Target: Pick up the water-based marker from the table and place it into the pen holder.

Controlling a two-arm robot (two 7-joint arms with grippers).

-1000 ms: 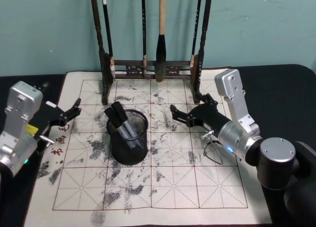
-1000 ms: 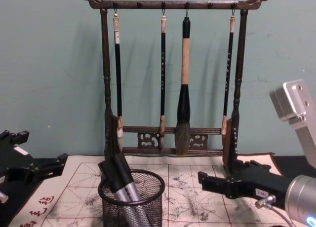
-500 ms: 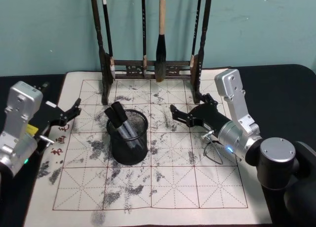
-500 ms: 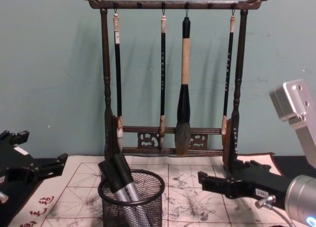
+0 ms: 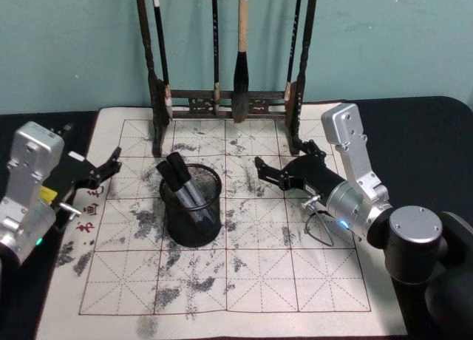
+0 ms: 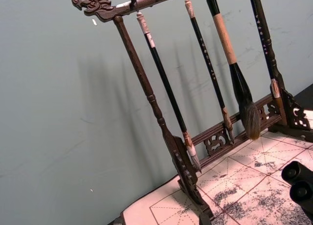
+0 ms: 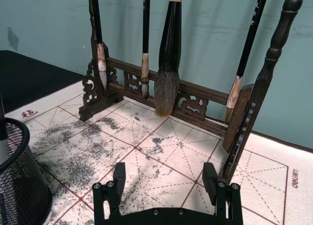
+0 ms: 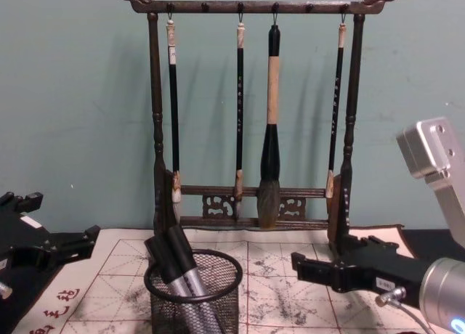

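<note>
A tall dark wooden brush rack (image 8: 254,116) with carved dragon ends stands against a teal wall at the far edge of a gridded, ink-stained calligraphy mat (image 5: 259,281), four brushes hanging from its top bar. The chest view shows the whole bar and the brushes' full length; the head view cuts the rack off above but lays out the entire mat and both arms. The left wrist view catches the rack at a slant, with two round black marker caps at its lower corner.

The right arm reaches in from the robot's right, its silver forearm angled toward the middle of the mat, and the right gripper (image 5: 267,171) hovers low over the paper just right of the pen holder (image 5: 191,205), fingers spread and gripping nothing; the right wrist view shows the gap between its two black fingers (image 7: 119,174), with the rack's base beyond. The left arm sits at the mat's left edge, the left gripper (image 5: 109,165) pointing toward the rack's left post, its fingers parted and empty.

The black mesh pen holder stands on the mat's left-centre. Inside it lean water-based markers (image 5: 180,179), silver-barrelled with black caps, tilted toward the robot's left, caps rising above the rim.
</note>
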